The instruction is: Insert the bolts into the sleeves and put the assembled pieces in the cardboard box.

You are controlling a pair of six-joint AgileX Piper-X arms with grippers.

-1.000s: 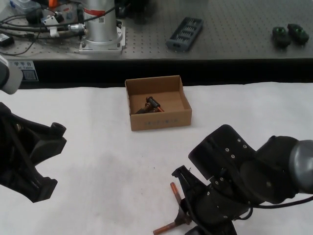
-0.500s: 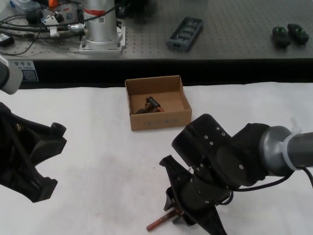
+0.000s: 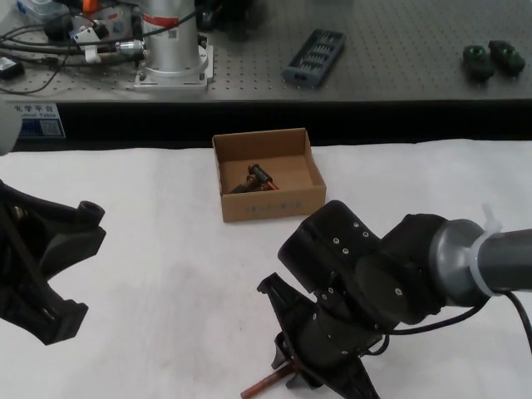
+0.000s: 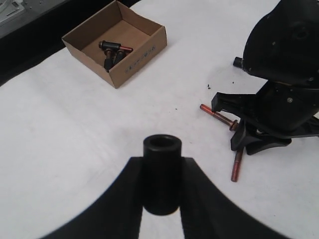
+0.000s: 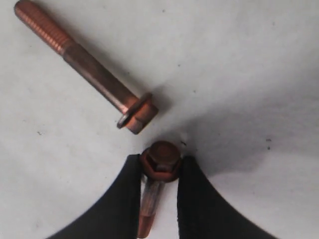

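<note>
At the near edge, the right gripper (image 5: 160, 170) has swung left and pinches a bolt (image 5: 160, 158) — ready for the sleeve (image 4: 162, 184) the left gripper (image 4: 163, 163) clasps.

A white cloth (image 3: 166, 249) covers the near bench. Behind it runs a perforated metal breadboard (image 3: 399, 75) carrying a silver column (image 3: 170, 37) on a base plate, a tangle of cables (image 3: 50, 37) beside it, a dark slotted rack (image 3: 313, 56), and two dark knobs (image 3: 492, 58) far right.
</note>
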